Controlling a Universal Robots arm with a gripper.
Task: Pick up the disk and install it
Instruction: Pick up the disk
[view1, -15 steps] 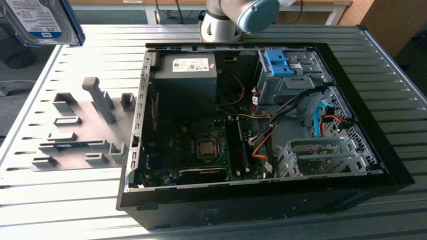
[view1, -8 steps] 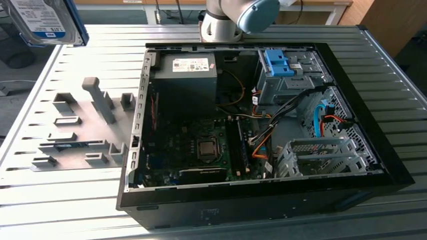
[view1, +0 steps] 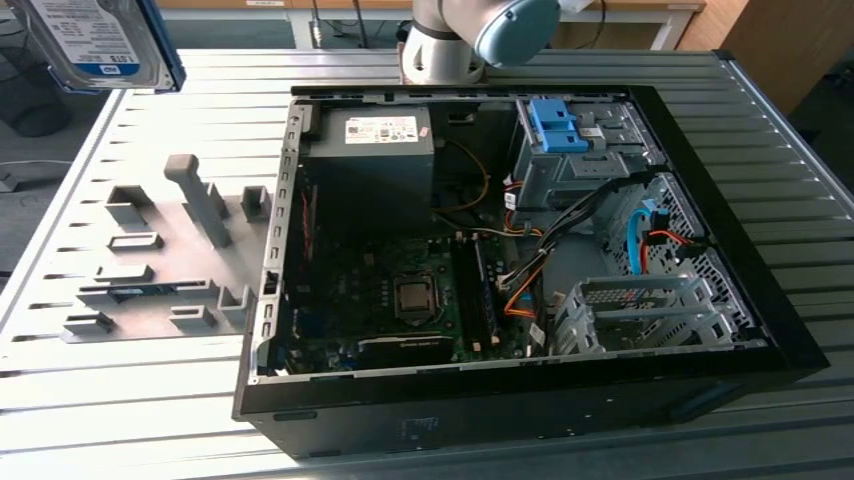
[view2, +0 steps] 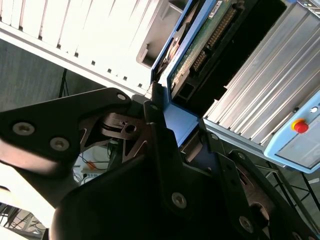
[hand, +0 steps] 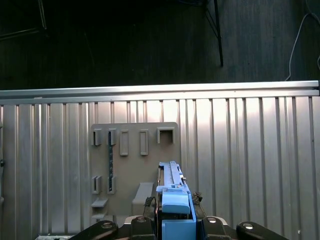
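The gripper holds the disk up in the air.
Its two black fingers pinch the disk by its blue frame. In the exterior view the disk hangs high at the exterior view's left, well apart from the open computer on the table. In the first wrist view a grey tray lies below it.

Open above the surface at the exterior view's lower left; crowded centre-right by cables inside the case.
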